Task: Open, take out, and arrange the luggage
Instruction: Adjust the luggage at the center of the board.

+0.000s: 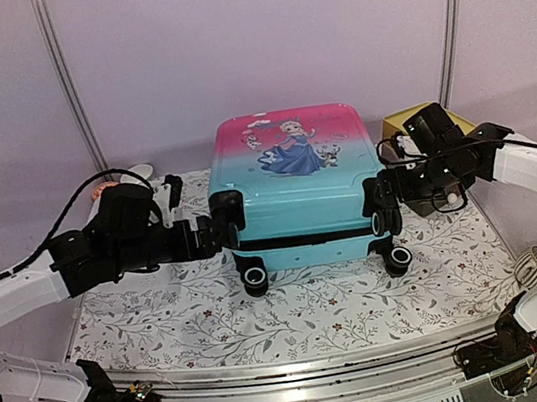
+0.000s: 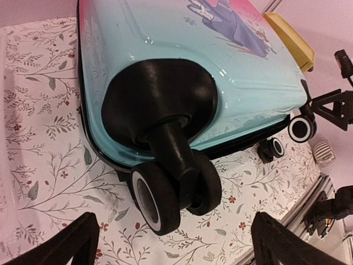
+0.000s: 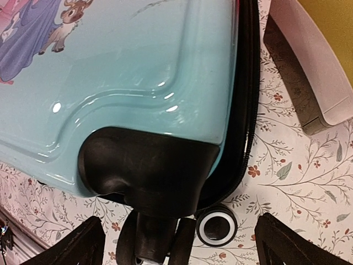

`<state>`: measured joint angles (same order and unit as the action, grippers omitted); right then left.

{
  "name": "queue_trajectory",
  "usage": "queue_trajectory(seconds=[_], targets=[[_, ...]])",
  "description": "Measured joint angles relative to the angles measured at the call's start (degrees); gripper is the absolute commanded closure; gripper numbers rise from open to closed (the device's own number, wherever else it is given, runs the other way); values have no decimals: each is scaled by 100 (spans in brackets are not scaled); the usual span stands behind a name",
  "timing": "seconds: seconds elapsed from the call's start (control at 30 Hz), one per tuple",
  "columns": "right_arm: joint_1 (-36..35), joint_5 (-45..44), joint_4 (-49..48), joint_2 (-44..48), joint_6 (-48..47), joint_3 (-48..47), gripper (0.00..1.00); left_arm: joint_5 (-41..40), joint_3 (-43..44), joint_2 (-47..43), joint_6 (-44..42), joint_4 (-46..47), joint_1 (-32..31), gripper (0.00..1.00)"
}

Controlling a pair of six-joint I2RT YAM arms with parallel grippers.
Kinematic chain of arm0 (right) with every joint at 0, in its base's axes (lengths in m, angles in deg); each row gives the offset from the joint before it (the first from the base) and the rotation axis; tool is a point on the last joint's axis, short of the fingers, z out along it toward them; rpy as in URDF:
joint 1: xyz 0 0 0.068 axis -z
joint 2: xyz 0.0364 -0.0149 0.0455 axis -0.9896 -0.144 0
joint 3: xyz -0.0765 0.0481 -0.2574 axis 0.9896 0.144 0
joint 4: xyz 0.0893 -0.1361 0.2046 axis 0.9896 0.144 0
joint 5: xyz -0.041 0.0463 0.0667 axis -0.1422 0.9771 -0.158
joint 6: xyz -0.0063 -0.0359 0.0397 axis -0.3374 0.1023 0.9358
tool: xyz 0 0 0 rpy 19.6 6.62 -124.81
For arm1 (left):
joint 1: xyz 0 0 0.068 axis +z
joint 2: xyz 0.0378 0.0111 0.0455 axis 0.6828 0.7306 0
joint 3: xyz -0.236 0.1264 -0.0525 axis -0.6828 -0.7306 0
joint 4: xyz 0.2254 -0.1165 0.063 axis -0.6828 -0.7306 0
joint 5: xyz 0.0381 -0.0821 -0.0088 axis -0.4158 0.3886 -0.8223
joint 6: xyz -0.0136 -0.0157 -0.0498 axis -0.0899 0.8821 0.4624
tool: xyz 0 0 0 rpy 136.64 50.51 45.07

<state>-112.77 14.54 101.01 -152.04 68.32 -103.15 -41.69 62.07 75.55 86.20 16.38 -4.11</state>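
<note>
The luggage lies flat and closed on the floral cloth, its pink end far, its turquoise end and wheels toward me, the black zipper band along its front side. My left gripper is open at the near left corner, its fingers on either side of the upper left wheel without touching it. My right gripper is open at the near right corner, spread around the upper right wheel. The shell also shows in the left wrist view and the right wrist view. Left gripper and right gripper hold nothing.
A yellow-topped box stands close to the luggage's right side and also shows in the right wrist view. A small white ribbed object lies at the cloth's right edge. A white and orange item sits at the back left. A metal rail runs along the table front.
</note>
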Motion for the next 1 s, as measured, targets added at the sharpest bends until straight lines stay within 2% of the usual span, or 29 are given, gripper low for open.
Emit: queue_trajectory(seconds=[0.23,0.57,0.67,0.77,1.0], targets=[[-2,372,-39,-142,-105,2,10,-614,308,623,2,-334,-186,2],[-140,44,-15,-337,-9,37,17,-686,595,1215,-61,-243,-210,6],[-249,-166,-9,-501,81,37,26,-640,658,1405,-105,-149,-212,12],[-310,-339,7,-673,190,39,42,-616,728,1672,-155,-20,-212,21],[-568,-693,-120,-706,227,46,46,-225,726,1921,-299,245,90,33]])
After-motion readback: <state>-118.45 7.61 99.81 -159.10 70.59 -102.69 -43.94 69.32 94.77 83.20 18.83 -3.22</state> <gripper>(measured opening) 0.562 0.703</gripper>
